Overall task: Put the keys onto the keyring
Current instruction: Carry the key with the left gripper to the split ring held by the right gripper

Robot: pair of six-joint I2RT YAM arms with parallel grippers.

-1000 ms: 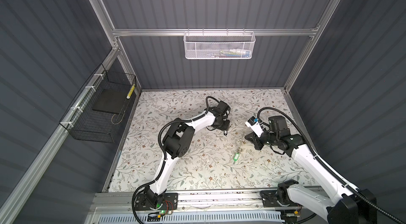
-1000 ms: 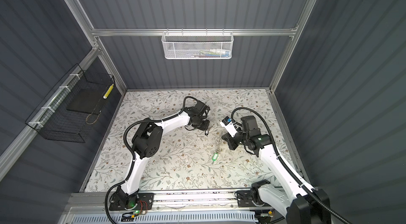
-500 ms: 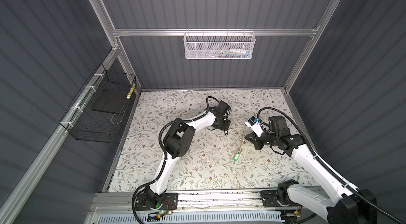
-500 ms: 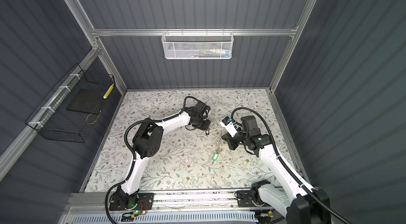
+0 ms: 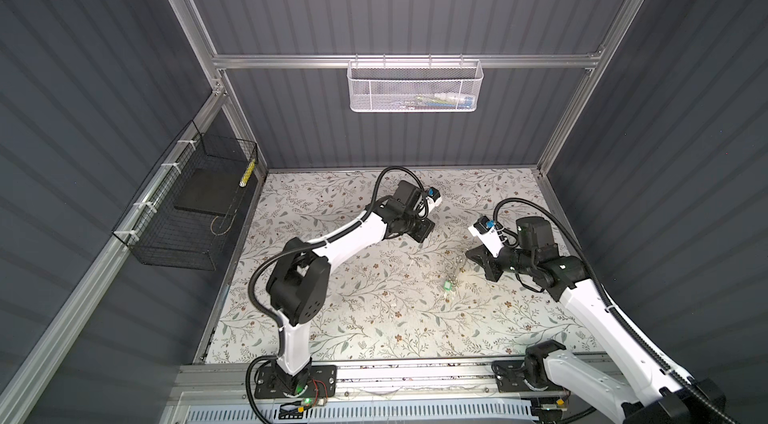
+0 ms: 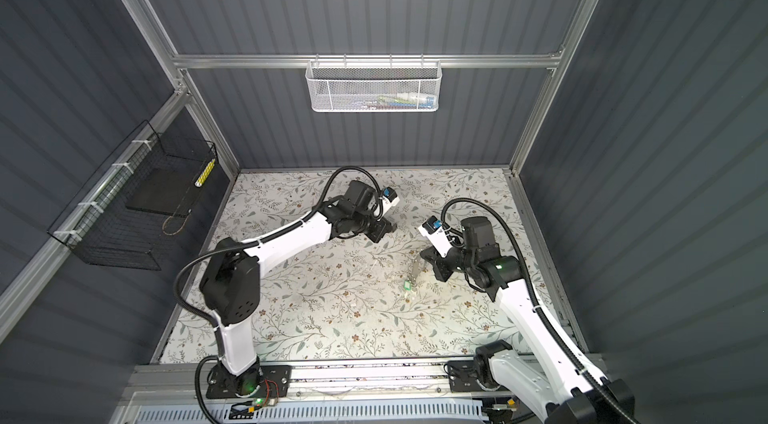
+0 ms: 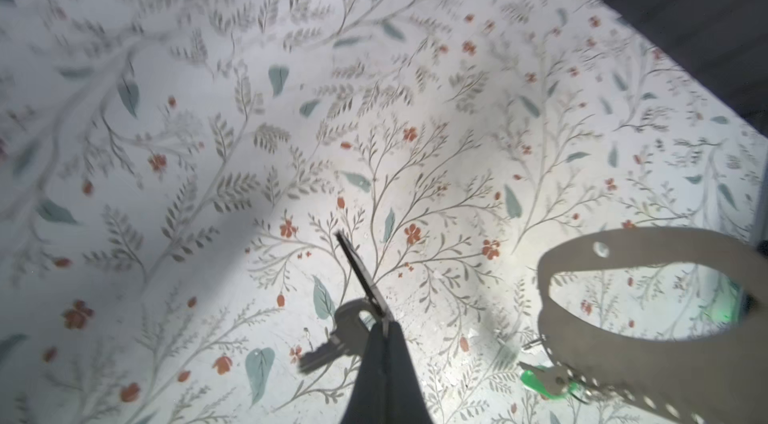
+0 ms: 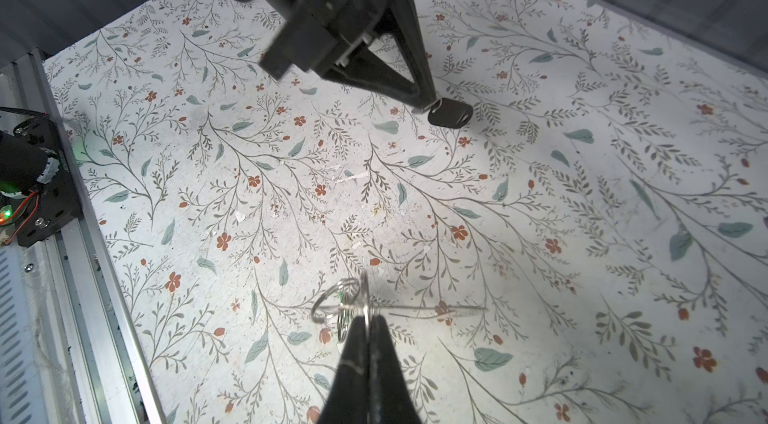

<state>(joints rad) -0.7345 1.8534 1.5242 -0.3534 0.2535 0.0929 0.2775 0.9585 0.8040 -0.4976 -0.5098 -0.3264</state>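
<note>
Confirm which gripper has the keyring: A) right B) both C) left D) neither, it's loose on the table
A: in the right wrist view the right gripper is shut on the metal ring of the keyring, while the left gripper, farther off, pinches only a dark key.

You have a white tabletop (image 5: pixel 374 318) patterned with grey-green sprigs, teal leaves and small rust-red flowers. Your keyring (image 5: pixel 447 285) shows silver metal and a bright green tag. The mesh basket (image 5: pixel 374 89) is white; the wire basket (image 5: pixel 174 243) is black.
</note>
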